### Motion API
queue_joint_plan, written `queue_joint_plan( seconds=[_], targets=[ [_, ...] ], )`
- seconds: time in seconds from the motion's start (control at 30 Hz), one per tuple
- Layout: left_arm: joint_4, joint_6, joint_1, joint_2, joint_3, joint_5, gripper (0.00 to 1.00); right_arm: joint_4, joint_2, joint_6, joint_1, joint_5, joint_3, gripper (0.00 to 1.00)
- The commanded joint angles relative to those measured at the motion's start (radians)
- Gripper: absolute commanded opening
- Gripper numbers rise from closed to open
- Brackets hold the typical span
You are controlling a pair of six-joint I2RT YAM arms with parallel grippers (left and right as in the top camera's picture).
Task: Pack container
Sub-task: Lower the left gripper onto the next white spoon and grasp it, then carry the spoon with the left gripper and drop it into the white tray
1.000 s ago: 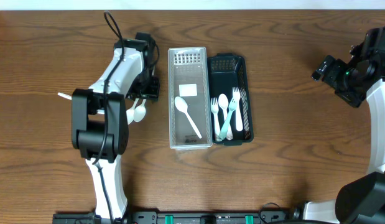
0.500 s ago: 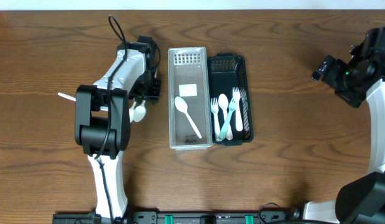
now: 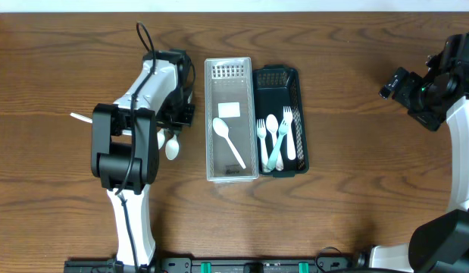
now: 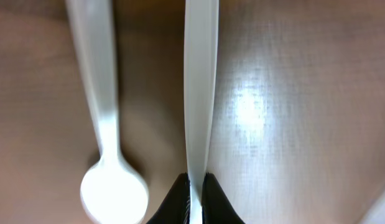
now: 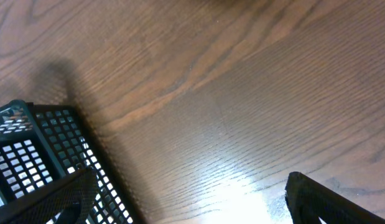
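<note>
While the left gripper (image 4: 196,190) is pinching a flat white plastic utensil handle (image 4: 199,93) between its black fingertips, the strip is running straight away from the jaws over the brown wooden table (image 4: 292,93). Its far end is leaving the wrist view, but the overhead view shows that the utensil is a spoon. Just beside it, a loose white plastic spoon (image 4: 111,186) is lying on the wood, bowl toward the camera. The clear rectangular plastic container (image 3: 217,163) is sitting to the right of the left arm, its long side against a dark green mesh basket (image 3: 276,80), and is holding a single white spoon (image 3: 229,142) lying diagonally. The basket is carrying white and pale blue forks and spoons (image 3: 276,140). The right gripper (image 5: 189,180) is hovering well apart from the container, fingers spread wide and gripping nothing.
</note>
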Motion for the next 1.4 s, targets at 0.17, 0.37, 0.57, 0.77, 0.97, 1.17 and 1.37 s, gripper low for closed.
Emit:
queue_joint_plan(
  seconds=[0.17, 0.37, 0.57, 0.77, 0.97, 1.17, 1.37],
  targets=[
    [-0.083, -0.053, -0.032, -0.251, 0.234, 0.148, 0.06, -0.002, 0.003, -0.005, -0.006, -0.008, -0.004, 0.99],
    [-0.069, -0.204, -0.158, -0.311, 0.233, 0.222, 0.06, -0.002, 0.003, -0.005, -0.006, -0.007, -0.004, 0.99],
    [-0.012, -0.286, -0.314, -0.273, 0.167, 0.208, 0.10, 0.001, 0.003, -0.005, -0.006, -0.007, -0.004, 0.99],
    [0.024, -0.313, -0.362, -0.226, 0.126, 0.142, 0.27, 0.001, 0.003, -0.005, -0.006, -0.007, -0.004, 0.99],
    [0.007, -0.313, -0.277, -0.275, 0.180, 0.121, 0.42, 0.000, 0.003, -0.005, -0.006, -0.007, -0.004, 0.99],
    [-0.016, -0.285, -0.146, -0.323, 0.182, -0.033, 0.58, -0.004, 0.003, -0.006, -0.006, -0.007, -0.004, 0.99],
    [-0.011, -0.159, -0.026, -0.270, 0.123, -0.048, 0.58, -0.003, 0.003, -0.005, -0.006, -0.008, -0.004, 0.99]
  ],
)
